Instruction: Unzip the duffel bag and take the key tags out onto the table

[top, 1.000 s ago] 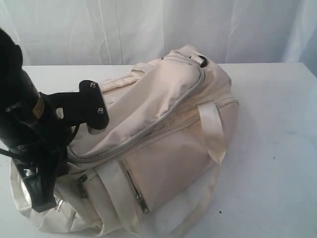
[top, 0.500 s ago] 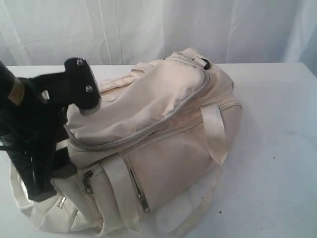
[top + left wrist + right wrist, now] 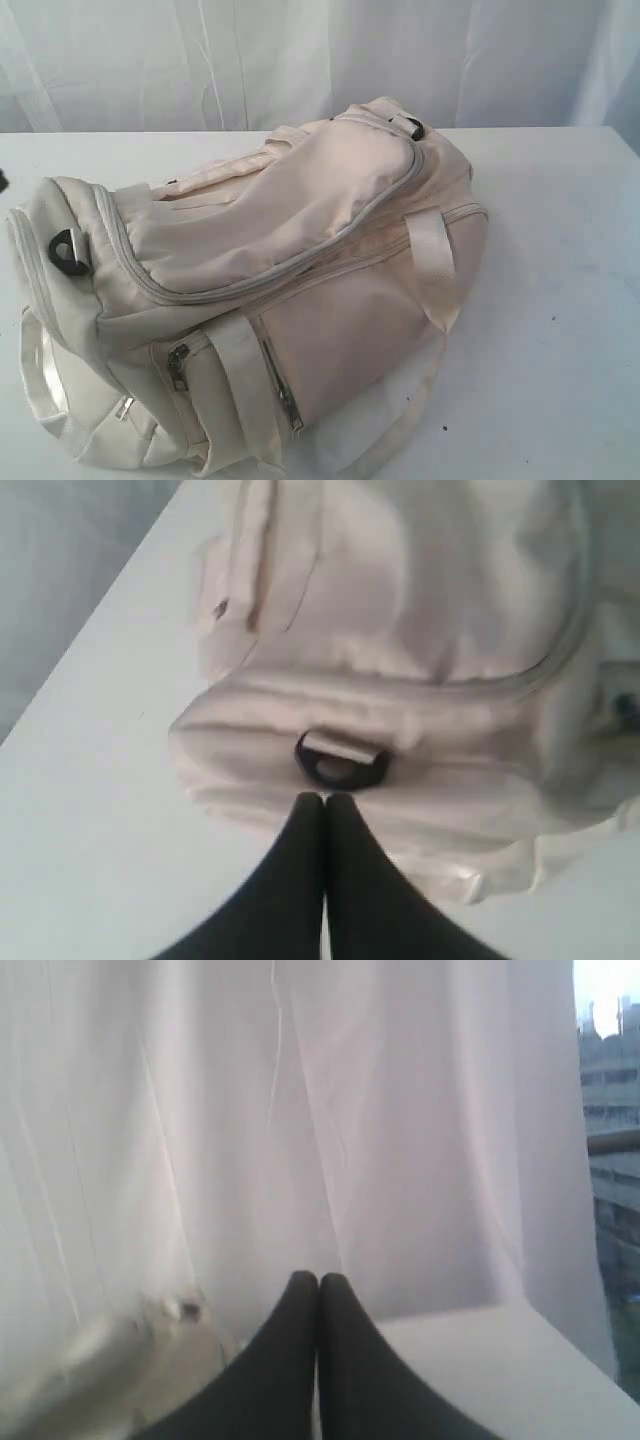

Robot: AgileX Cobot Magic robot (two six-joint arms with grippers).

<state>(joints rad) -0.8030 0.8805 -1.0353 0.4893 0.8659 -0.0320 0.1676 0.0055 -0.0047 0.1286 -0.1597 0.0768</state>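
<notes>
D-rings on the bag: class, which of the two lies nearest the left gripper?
The D-ring on the left end, just ahead of the shut left gripper; the other ring sits on the far end.

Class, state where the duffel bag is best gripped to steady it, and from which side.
Probably the black D-ring on the duffel bag's left end, approached from the left: it stands proud of the soft fabric and faces the left gripper.

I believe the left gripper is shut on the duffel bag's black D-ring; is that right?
Not quite: the left gripper is shut but empty, just short of the black D-ring on the duffel bag, as the left wrist view shows.
</notes>
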